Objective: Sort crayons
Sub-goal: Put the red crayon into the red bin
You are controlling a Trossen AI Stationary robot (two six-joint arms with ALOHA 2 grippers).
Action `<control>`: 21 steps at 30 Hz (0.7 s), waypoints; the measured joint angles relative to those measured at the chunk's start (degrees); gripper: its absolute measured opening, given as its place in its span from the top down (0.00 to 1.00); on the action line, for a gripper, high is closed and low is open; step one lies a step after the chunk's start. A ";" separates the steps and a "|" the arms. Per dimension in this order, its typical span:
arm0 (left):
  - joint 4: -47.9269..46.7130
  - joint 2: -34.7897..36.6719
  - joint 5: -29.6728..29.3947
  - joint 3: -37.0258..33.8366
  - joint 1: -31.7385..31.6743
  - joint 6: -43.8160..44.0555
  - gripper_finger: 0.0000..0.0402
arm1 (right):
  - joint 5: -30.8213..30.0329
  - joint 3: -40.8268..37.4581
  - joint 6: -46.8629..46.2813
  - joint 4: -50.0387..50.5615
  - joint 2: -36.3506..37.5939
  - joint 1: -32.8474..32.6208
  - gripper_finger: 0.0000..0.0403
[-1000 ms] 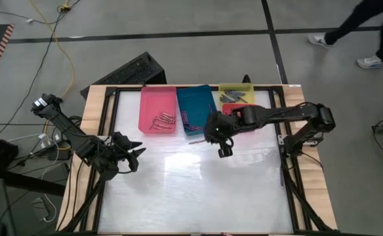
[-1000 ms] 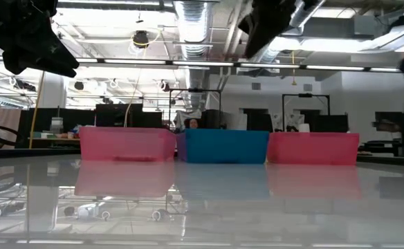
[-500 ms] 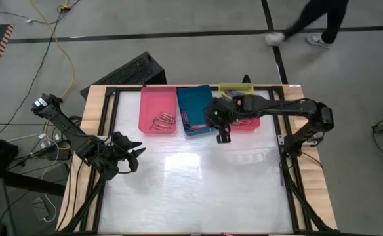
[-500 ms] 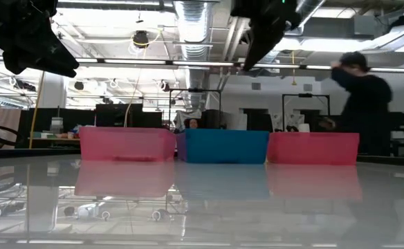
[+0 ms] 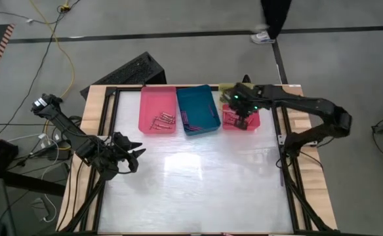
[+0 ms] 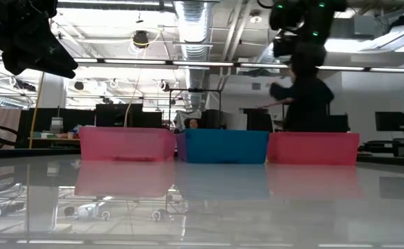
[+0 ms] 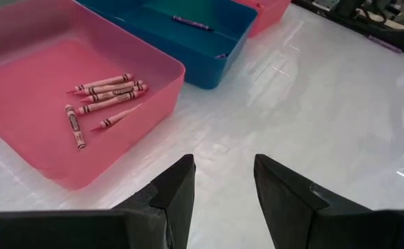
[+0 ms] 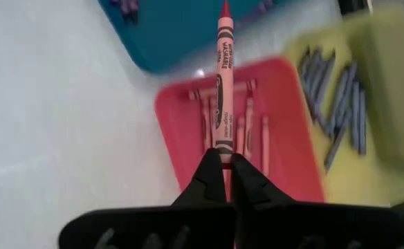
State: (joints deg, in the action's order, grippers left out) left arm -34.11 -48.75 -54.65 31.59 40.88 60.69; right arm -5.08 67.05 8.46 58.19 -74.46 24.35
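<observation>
My right gripper (image 5: 246, 121) hangs over the red tray (image 5: 229, 122) and is shut on a red crayon (image 8: 221, 76). Several red crayons (image 8: 247, 135) lie in that tray. Several pink crayons (image 7: 102, 97) lie flat in the pink tray (image 5: 158, 105). A purple crayon (image 7: 191, 22) lies in the teal tray (image 5: 198, 105). Grey crayons (image 8: 340, 104) lie in the yellow tray (image 5: 234, 88). My left gripper (image 7: 223, 190) is open and empty above the table's left part (image 5: 134, 156), near the pink tray. My right gripper pinches the red crayon by its blunt end (image 8: 222, 149) between its two fingertips (image 8: 209, 173). The crayon lies along the fingers and sticks out past them, its pointed tip (image 8: 224, 8) farthest away. It is lifted clear, above the red tray.
The pink, teal and red trays stand in a row near the table's far edge, with the yellow tray behind the red one. The white table top (image 5: 198, 190) lies bare in front of them. A person (image 6: 306, 97) is in the room beyond the far edge. Black frame rails (image 5: 286, 164) run along the table's sides.
My right gripper has gone from above the middle of the table toward the far edge and then right, past the teal tray, and now stands over the red tray. A person has walked past beyond the table's far edge.
</observation>
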 joint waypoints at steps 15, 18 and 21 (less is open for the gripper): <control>0.48 0.00 0.00 0.00 0.02 2.03 0.65 | -2.85 -21.58 -5.45 -10.99 10.45 3.33 1.00; 0.46 0.00 -0.01 0.00 0.01 2.00 0.65 | -2.93 -23.17 -5.19 -12.48 10.45 4.25 1.00; 0.50 0.00 0.01 0.00 0.02 1.46 0.65 | -2.93 -23.42 -5.19 -13.66 10.45 5.41 1.00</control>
State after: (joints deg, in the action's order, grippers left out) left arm -33.61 -48.75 -54.64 31.60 40.90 62.15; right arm -8.01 43.63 3.27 44.54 -64.01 29.75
